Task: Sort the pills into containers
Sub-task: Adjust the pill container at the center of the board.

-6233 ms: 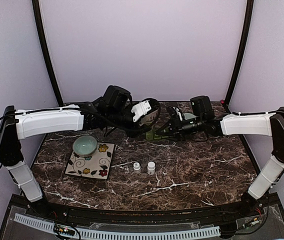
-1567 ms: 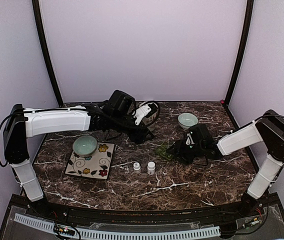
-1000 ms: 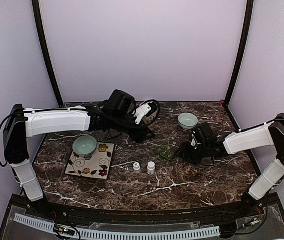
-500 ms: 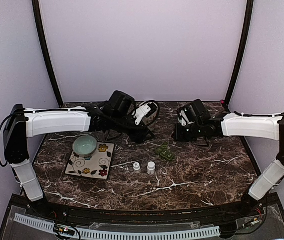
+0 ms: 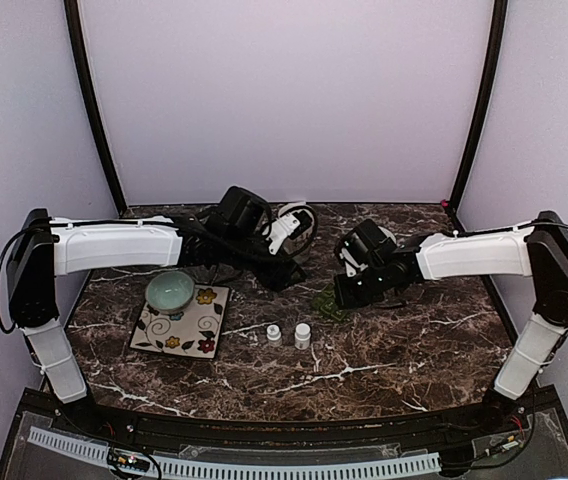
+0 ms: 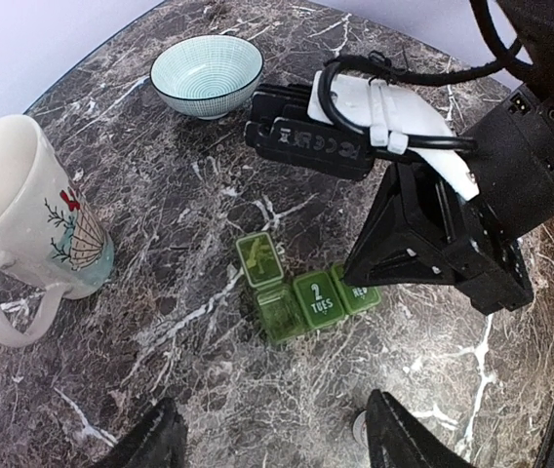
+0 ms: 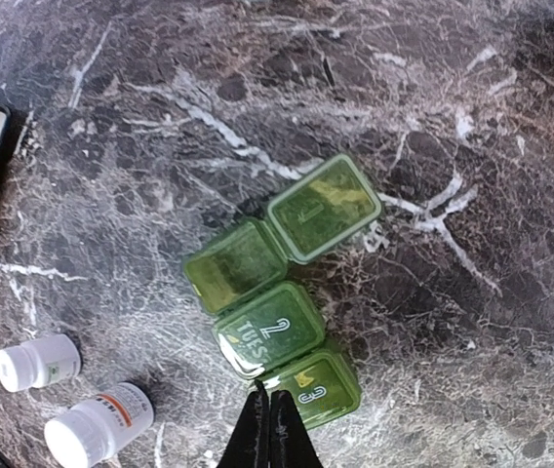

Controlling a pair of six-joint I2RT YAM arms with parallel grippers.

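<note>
The dark green pill box (image 7: 269, 330) lies on the marble, a strip of three compartments. Its first lid (image 7: 324, 207) is flipped open and that compartment (image 7: 235, 265) looks empty. The lids marked 2 and 3 are shut. My right gripper (image 7: 268, 398) is shut and empty, with its tips at the front edge between lids 2 and 3. In the top view it (image 5: 342, 292) hangs over the box (image 5: 328, 306). My left gripper (image 6: 272, 448) is open and empty, above the table just short of the box (image 6: 301, 292). No loose pills show.
Two white pill bottles (image 5: 274, 334) (image 5: 303, 335) stand in front of the box. A teal bowl (image 5: 170, 290) sits on a flowered plate (image 5: 189, 330) at the left. A white mug (image 6: 23, 224) and a second bowl (image 6: 207, 73) are behind the box.
My right arm swung from the back bowl left and down onto the pill box. The left arm has barely moved. The box lies where it was.
</note>
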